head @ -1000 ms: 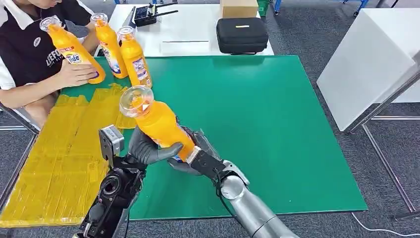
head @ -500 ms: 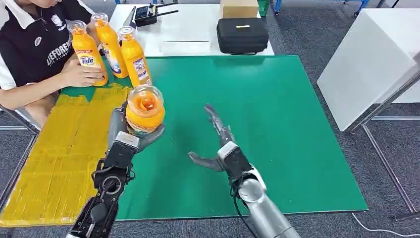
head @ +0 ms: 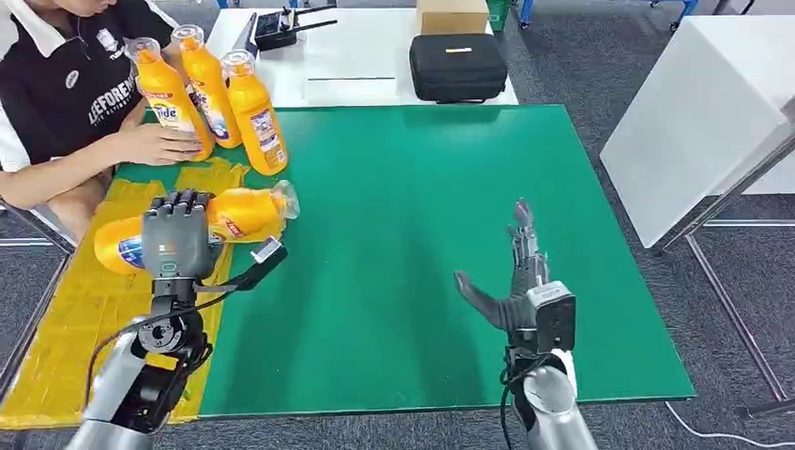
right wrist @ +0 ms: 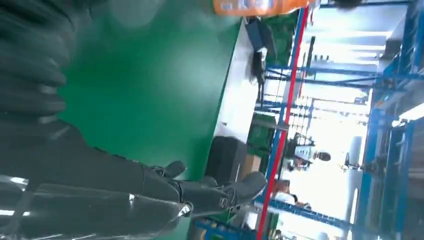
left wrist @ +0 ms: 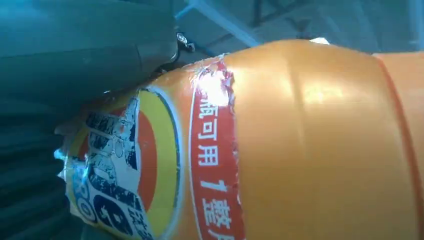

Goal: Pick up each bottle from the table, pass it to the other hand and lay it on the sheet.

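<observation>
Left hand [head: 174, 236] palm-down, frame left, grips orange bottle [head: 239, 214] lying sideways, label torn. Right hand [head: 517, 281] lower right, upright, fingers spread, empty.

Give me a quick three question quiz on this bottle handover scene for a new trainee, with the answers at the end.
1. True or false: the right hand holds a bottle.
2. The bottle held by the left hand is over: A) the yellow sheet B) the black case C) the floor.
3. How many bottles stand upright by the person's hand?

Key: 1. False, it is open. 2. A. 3. Three.
</observation>
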